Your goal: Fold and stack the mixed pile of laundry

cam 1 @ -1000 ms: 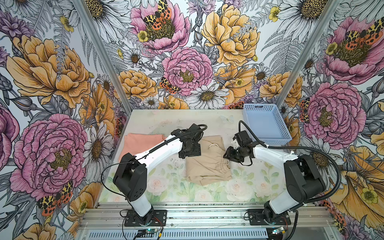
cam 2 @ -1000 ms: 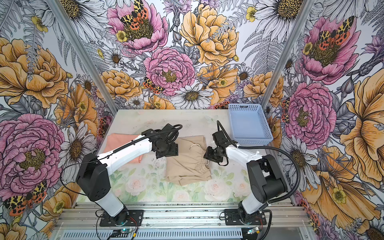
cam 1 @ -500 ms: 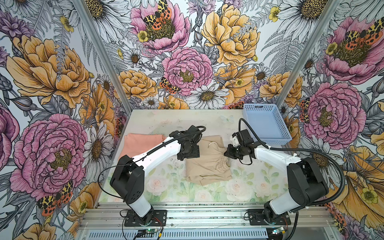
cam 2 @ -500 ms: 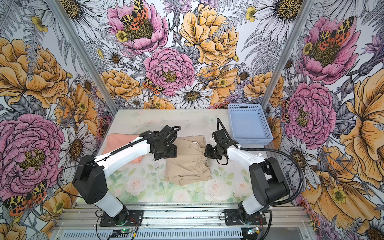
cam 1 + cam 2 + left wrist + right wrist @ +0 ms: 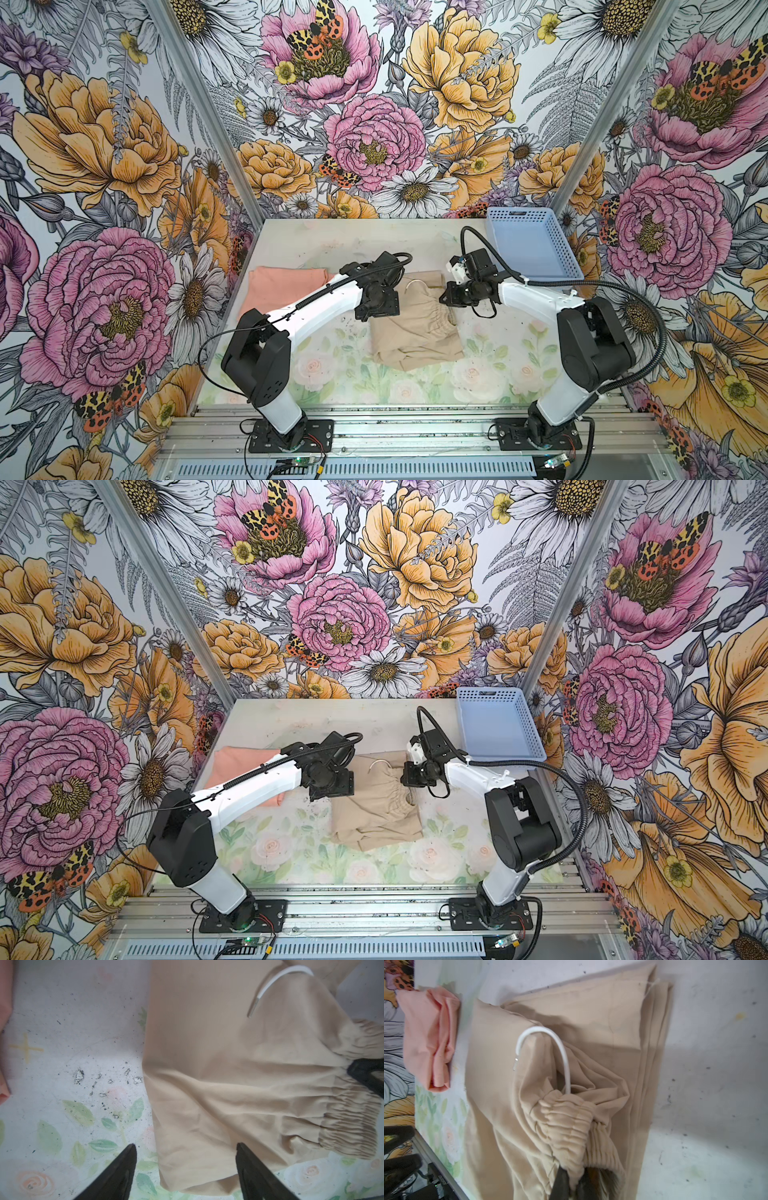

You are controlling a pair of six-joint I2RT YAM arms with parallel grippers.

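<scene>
Right claw [image 5: 574, 1180] clamped on the waistband of the beige drawstring garment [image 5: 500, 1064].
Left claw [image 5: 186, 1147] spread wide, empty, straddling that garment's edge; salmon-peach garment [image 5: 278, 284] nearby.

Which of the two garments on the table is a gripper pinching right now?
The beige garment with the white drawstring: the right gripper is shut on its gathered waistband. The folded peach garment lies apart, with no gripper on it.

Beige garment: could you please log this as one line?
right end effector: shut on beige garment waistband | left end effector: open over garment edge | pink shirt: folded
</scene>
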